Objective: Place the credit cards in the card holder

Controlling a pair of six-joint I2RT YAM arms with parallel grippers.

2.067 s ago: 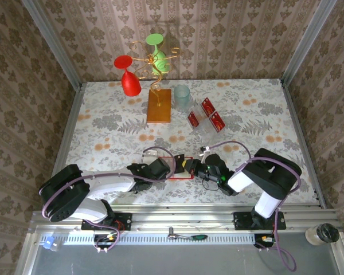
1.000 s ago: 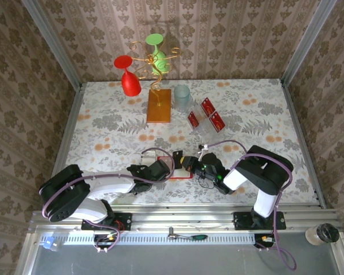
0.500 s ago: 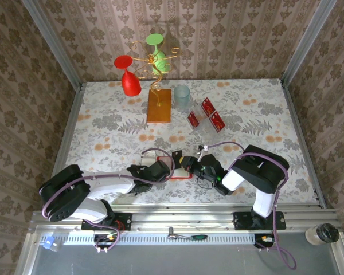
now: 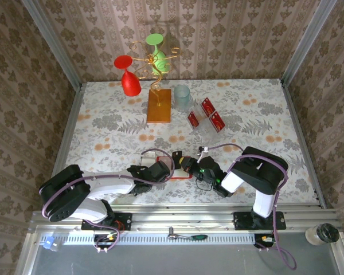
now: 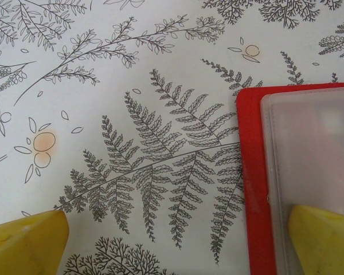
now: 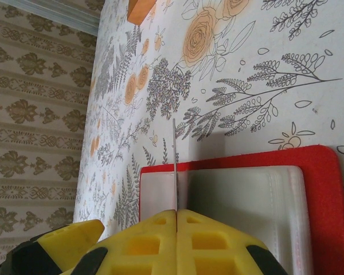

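Card holder [image 4: 179, 177] lies open on the flowered surface [image 4: 103, 132] between the two arms in the top view, mostly hidden beneath them. That suits a two-handed job: one arm to steady, one to feed. The left gripper [image 4: 165, 167] and right gripper [image 4: 188, 165] meet over it. Three credit cards [image 4: 207, 106] stand well apart at the far side, propped in a clear display stand [image 4: 205, 129].

Left wrist view: the jaws are spread wide. One yellow finger [image 5: 324, 240] lies over the pale inside of the card holder [image 5: 253, 172], apparently pinning it flat and open; the other is out over bare surface [image 5: 132, 69]. Nothing is gripped between them (whether the finger presses or merely hovers, I cannot tell).

Right wrist view: the jaws of the right gripper [image 6: 176, 216] are pressed together on a thin card [image 6: 175, 166], seen edge-on and upright, poised at the pale inside of the card holder [image 6: 327, 189]. Held edge-first like this, it looks lined up to slide into a pocket.
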